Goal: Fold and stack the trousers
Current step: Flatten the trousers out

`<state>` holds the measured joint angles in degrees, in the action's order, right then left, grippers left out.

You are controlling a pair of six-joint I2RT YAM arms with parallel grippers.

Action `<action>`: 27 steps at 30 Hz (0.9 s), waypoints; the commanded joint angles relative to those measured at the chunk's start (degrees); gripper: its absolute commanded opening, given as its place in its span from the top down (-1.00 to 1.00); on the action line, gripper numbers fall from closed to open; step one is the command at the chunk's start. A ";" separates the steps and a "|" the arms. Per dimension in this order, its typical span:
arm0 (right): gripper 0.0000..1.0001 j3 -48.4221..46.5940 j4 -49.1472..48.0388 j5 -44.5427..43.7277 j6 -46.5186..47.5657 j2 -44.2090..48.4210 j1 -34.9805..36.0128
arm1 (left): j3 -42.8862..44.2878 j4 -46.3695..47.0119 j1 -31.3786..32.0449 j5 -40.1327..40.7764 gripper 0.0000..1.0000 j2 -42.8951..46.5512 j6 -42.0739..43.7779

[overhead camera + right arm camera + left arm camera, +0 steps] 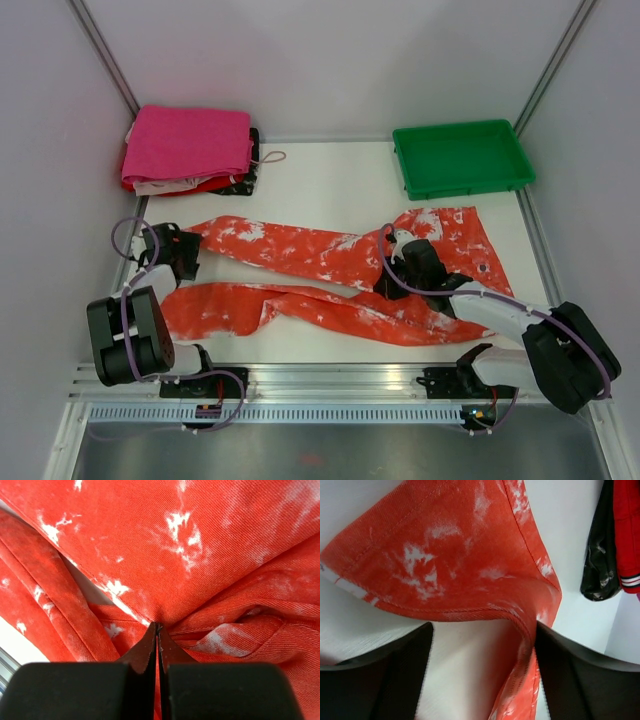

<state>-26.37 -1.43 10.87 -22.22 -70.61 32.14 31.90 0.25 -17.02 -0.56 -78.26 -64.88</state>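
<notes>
The trousers, orange-red with white blotches, lie spread on the white table with both long legs running left. My left gripper is at the end of the far leg. In the left wrist view it stands open, the hem curling down between its fingers close to the right one. My right gripper is down where the legs meet. In the right wrist view it is shut, pinching a fold of the trousers that puckers at its tips.
A pile of folded clothes topped by a magenta-pink cloth sits at the back left; its black and red pieces show near my left gripper. A green tray stands at the back right. A metal rail runs along the near edge.
</notes>
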 commanded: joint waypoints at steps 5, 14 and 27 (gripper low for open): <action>0.99 -2.98 1.08 2.84 -2.21 -2.69 0.29 | 3.94 5.84 -0.82 6.43 0.95 -1.11 8.24; 0.30 -6.14 -2.44 3.89 -6.70 -5.94 0.29 | 0.36 20.92 -2.05 14.01 0.95 7.77 28.58; -0.96 -29.25 17.68 -15.53 -3.44 -8.85 -4.08 | 7.02 1.18 -2.23 9.44 -0.74 6.18 24.45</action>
<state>-52.36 9.93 2.39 -26.11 -79.70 31.16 33.63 8.01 -19.00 10.07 -73.52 -41.39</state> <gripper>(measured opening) 0.977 0.819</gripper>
